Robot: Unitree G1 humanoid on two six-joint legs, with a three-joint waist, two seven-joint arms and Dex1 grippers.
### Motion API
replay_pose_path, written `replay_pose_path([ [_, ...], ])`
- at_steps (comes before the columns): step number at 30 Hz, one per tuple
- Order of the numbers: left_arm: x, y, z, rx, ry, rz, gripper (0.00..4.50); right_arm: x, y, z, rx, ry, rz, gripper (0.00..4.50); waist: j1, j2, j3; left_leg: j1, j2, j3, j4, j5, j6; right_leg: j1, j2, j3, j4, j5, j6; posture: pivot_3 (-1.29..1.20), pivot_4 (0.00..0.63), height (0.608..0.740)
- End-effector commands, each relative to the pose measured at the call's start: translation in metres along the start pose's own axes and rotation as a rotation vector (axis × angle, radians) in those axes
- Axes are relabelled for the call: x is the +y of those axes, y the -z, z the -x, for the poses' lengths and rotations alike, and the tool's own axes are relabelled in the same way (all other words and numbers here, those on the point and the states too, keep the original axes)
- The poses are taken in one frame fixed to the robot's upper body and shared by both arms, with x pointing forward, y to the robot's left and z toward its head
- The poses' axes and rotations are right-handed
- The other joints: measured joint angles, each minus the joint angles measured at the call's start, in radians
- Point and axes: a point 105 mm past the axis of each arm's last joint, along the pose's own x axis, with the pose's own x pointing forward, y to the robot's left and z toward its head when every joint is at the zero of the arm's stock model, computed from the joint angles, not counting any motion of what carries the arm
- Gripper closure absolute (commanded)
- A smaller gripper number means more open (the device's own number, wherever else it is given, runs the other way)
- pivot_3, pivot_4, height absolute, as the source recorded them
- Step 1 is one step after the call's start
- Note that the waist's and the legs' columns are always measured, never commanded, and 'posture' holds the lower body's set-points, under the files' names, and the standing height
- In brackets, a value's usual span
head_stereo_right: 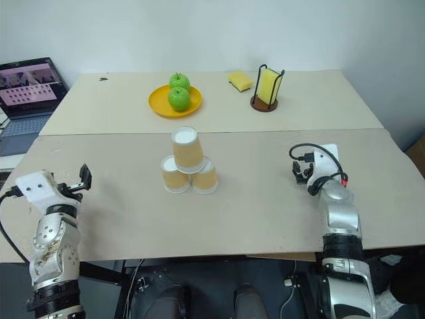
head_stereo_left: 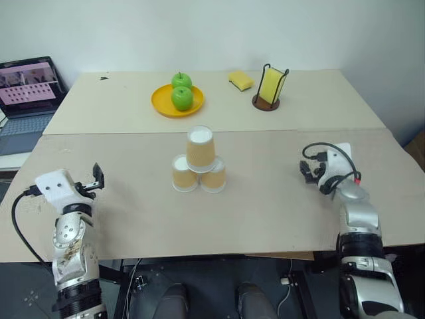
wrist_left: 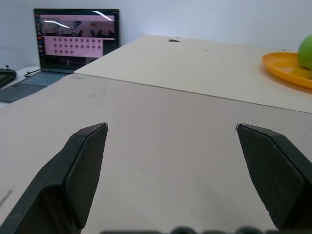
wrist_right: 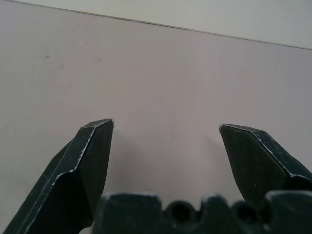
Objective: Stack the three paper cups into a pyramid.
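step: pyramid (head_stereo_left: 198,161) built | my left gripper (wrist_left: 170,129), right gripper (wrist_right: 166,124) flank it, spread, empty | next: none, stay clear

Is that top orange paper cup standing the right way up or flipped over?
Flipped over. The top tan-orange paper cup shows its white base upward, wide end down, resting on the two lower tan-orange cups.

Laptop (head_stereo_left: 26,100) cut off by frame edge.
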Motion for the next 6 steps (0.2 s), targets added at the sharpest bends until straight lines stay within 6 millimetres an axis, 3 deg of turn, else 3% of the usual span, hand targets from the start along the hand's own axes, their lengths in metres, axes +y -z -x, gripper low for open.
replay_pose_path([
  [1, 0.0111, -0.0145, -0.0081, -0.084, -0.040, -0.015, 0.00, -0.0048, -0.0087, 0.0025, -0.102, 0.043, -0.029, 0.43, 0.000, 0.000, 0.000, 0.000, 0.000, 0.000, 0.000, 0.000, 0.000, 0.000, 0.000, 0.000, 0.000, 0.000, 0.000, 0.00, 0.150, 0.732],
  [6, 0.0116, -0.0163, -0.0138, -0.106, -0.037, -0.020, 0.00, -0.0020, -0.0047, 0.0023, -0.103, 0.050, -0.024, 0.43, 0.001, 0.000, 0.000, 0.000, 0.000, -0.001, 0.000, 0.000, -0.001, 0.000, 0.000, 0.000, 0.000, 0.000, 0.000, 0.00, 0.150, 0.732],
])
